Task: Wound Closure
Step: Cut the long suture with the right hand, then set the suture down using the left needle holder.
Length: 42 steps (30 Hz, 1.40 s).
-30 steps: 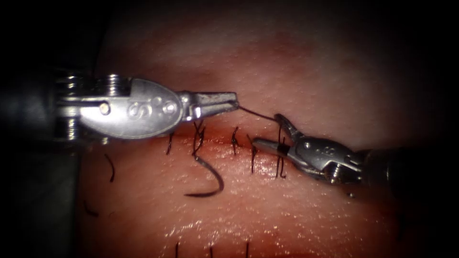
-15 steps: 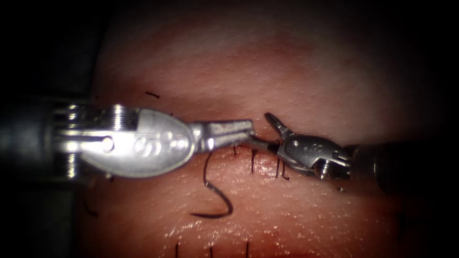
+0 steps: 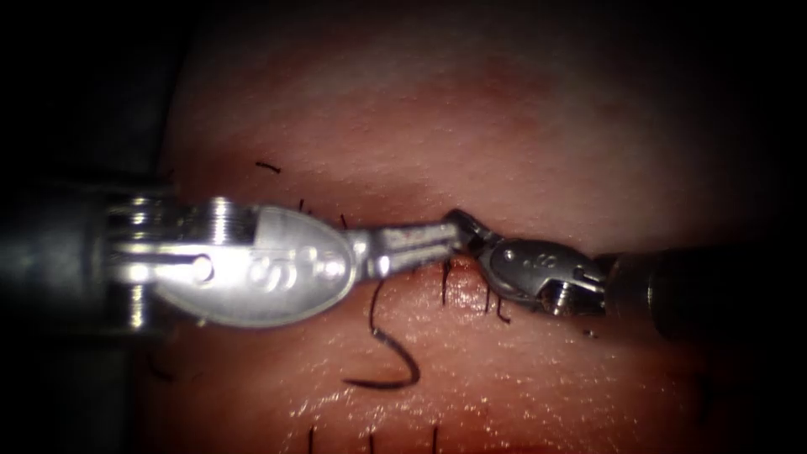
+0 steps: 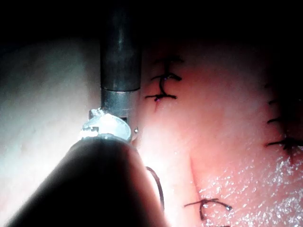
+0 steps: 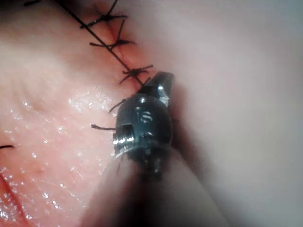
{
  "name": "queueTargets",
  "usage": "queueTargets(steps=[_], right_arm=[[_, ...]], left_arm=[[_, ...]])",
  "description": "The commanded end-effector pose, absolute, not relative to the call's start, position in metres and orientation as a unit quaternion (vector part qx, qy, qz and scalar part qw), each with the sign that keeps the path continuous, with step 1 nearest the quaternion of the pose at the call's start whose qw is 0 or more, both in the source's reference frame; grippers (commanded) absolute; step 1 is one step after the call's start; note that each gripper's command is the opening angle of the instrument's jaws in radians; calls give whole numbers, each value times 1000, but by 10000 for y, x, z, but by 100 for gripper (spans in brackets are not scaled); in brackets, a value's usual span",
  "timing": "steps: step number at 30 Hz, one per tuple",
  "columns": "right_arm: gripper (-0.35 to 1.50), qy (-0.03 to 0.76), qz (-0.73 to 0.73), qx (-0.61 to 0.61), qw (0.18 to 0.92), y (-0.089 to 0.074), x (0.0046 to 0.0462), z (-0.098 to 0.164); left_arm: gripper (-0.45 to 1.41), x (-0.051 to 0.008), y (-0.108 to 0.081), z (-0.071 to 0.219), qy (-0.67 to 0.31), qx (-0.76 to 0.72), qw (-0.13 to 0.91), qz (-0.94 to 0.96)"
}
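Note:
My left tool [image 3: 450, 233] reaches across from the left, its jaws shut on the thread just over the stitched cut [image 3: 444, 282]. My right tool [image 3: 462, 224] meets it tip to tip, and its jaws are shut on that same thread. The curved needle [image 3: 402, 363] lies free on the tissue [image 3: 521, 109] below the cut; neither tool holds it and it is not in the tissue. Its thread [image 3: 372, 307] runs up under the left tool. In the right wrist view the right tool [image 5: 161, 82] sits shut at the stitch line [image 5: 135, 72]. The needle's arc [image 4: 157, 187] lies beside my left shaft.
Several dark stitches [image 3: 496, 307] cross the cut under both tools. Short cut thread ends lie on the tissue above the cut [image 3: 267, 166], at the left [image 3: 160, 372] and along the near edge [image 3: 371, 441]. Wet shiny tissue [image 3: 504, 395] lies below the needle.
The right tool's jaws, open around the thread before, have shut on it beside the left tool's tip. The left tool has moved right and down; needle and thread shifted slightly with it.

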<state>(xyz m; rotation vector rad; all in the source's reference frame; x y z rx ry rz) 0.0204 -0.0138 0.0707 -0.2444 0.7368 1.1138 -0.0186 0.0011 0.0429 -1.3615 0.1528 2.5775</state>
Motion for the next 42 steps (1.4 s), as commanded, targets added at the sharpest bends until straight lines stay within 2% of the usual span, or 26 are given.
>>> queueTargets(steps=[1, 2, 4, 5, 6, 12, 16, 21, 22, 25, 26, 27, 34, 35, 36, 42], right_arm=[[-35, 341, 505, -117, 784, -138, 205, 712], [19, 343, 497, -115, 789, -139, 198, 711], [88, 346, 481, -117, 797, -142, 189, 707], [109, 349, 474, -116, 800, -144, 183, 705], [121, 356, 460, -113, 805, -150, 165, 697], [131, 377, 424, -143, 811, -165, 96, 659], [138, 370, 412, -164, 816, -164, 63, 639], [146, 349, 380, -188, 835, -162, 49, 635], [146, 345, 370, -197, 840, -163, 47, 635], [146, 337, 343, -212, 850, -163, 44, 633], [148, 331, 327, -222, 857, -163, 43, 632], [148, 310, 300, -243, 869, -164, 43, 631], [148, 281, 267, -245, 889, -166, 49, 625], [148, 288, 261, -243, 889, -166, 49, 625], [148, 294, 258, -240, 888, -166, 49, 625], [148, 300, 255, -238, 888, -165, 50, 627]], left_arm=[[-45, -189, 12, 433, 53, -464, 108, 877], [-45, -185, 12, 434, 55, -466, 102, 877], [-45, -179, 10, 437, 62, -468, 94, 877], [-45, -175, 8, 438, 63, -469, 93, 876], [-45, -167, 0, 442, 61, -478, 86, 872], [-45, -154, -41, 443, 30, -508, 64, 858], [-45, -156, -78, 446, -37, -540, 36, 840], [-45, -164, -105, 460, -107, -572, 25, 813], [-25, -169, -115, 472, -134, -572, 27, 808], [101, -175, -123, 491, -174, -568, 48, 803], [121, -176, -122, 496, -175, -571, 45, 801], [130, -177, -115, 506, -172, -570, 44, 802], [135, -160, -65, 541, -166, -553, 83, 812], [126, -157, -59, 546, -165, -549, 89, 815], [110, -155, -56, 552, -163, -542, 95, 819], [96, -140, -62, 598, -194, -509, 102, 832]])
